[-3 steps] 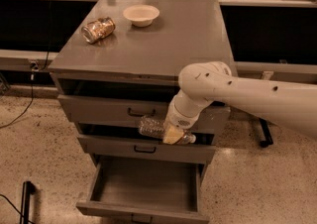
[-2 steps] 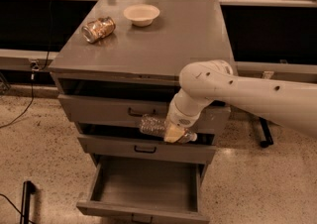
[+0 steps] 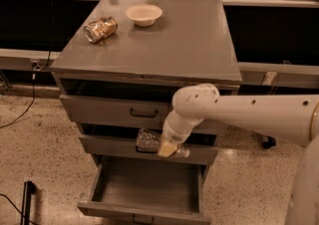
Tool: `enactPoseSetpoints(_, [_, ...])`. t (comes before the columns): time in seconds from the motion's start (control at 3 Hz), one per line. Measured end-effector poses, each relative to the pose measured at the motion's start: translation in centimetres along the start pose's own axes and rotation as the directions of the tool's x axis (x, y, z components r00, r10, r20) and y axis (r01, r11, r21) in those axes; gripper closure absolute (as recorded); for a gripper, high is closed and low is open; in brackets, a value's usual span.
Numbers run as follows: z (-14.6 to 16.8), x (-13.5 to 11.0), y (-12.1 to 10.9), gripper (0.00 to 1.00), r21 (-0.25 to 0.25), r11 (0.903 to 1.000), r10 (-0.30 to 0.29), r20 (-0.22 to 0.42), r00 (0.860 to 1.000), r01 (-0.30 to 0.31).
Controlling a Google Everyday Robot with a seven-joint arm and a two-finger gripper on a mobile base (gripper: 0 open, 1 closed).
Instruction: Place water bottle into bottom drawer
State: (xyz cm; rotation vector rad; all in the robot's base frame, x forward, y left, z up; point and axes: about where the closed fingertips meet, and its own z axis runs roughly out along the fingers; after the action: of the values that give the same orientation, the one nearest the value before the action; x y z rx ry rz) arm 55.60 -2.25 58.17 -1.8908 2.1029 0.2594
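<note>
We're mid-carry here: the gripper (image 3: 167, 148) hangs in front of the middle drawer (image 3: 109, 144), its jaws clamped on the water bottle (image 3: 147, 140), which lies sideways in the air, clear ribbed plastic catching the light. Directly below, the bottom drawer (image 3: 144, 186) stands pulled open, a deep box of plain matte grey metal. So by my read the pick-up is done and the drawer is ready; what's left is lowering the bottle in and letting go. Up on the flat grey desk (image 3: 199, 45), a shiny metal can lies on its side near a shallow, pale, round bowl (image 3: 144, 14), both well apart from the action. The white arm (image 3: 249, 114) looks smooth and rounded
</note>
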Motion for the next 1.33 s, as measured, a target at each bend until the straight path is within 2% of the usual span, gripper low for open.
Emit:
enactPoseSetpoints(0.33, [4.6, 3.2, 3.8, 1.0, 0.036, 0.9953, 0.091, -0.021, 0.996, -0.09])
enactPoseSetpoints(0.67, [7.1, 5.1, 5.9, 1.0, 0.072, 0.9855, 0.15, 0.051, 0.987, -0.154])
enactPoseSetpoints(1.0, [6.8, 4.3, 4.6, 1.0, 0.125, 0.9787, 0.149, 0.118, 0.982, -0.163])
enactPoseSetpoints(1.33, [8.3, 5.7, 4.3, 1.0, 0.109, 0.9805, 0.152, 0.102, 0.983, -0.163])
